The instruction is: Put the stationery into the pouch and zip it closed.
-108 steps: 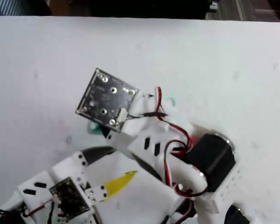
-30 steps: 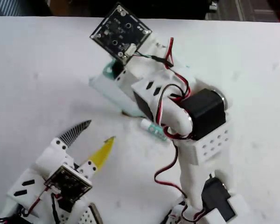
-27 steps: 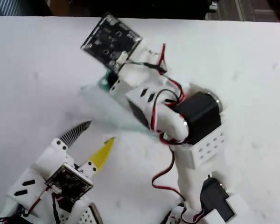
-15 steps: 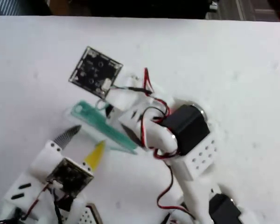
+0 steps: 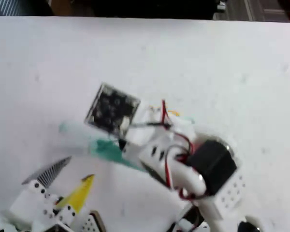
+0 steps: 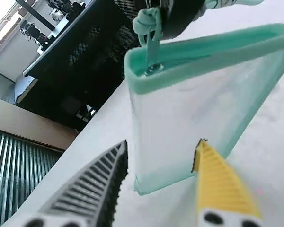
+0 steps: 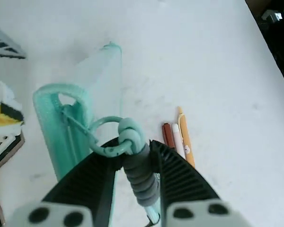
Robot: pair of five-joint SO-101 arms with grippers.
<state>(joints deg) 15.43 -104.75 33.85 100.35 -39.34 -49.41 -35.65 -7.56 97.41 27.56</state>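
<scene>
Even, diffuse light falls on the white desk (image 5: pixel 222 58). In the high view it is so bright that the surface is nearly washed out, and the shadows under the arms are faint and soft-edged. Beyond the desk's far edge the room is dark. The pouch (image 5: pixel 105 149) is smeared into a teal streak, and the circuit board (image 5: pixel 112 108) above it is blurred too. In the left wrist view the room behind is dim except for one bright patch (image 6: pixel 0 12). Light passes through the pouch's translucent wall, and the left gripper (image 6: pixel 162 143), close to the lens, is soft. In the right wrist view the desk glares white, the pouch throws a pale grey shadow, and the right gripper (image 7: pixel 135 142) is dark and out of focus.
</scene>
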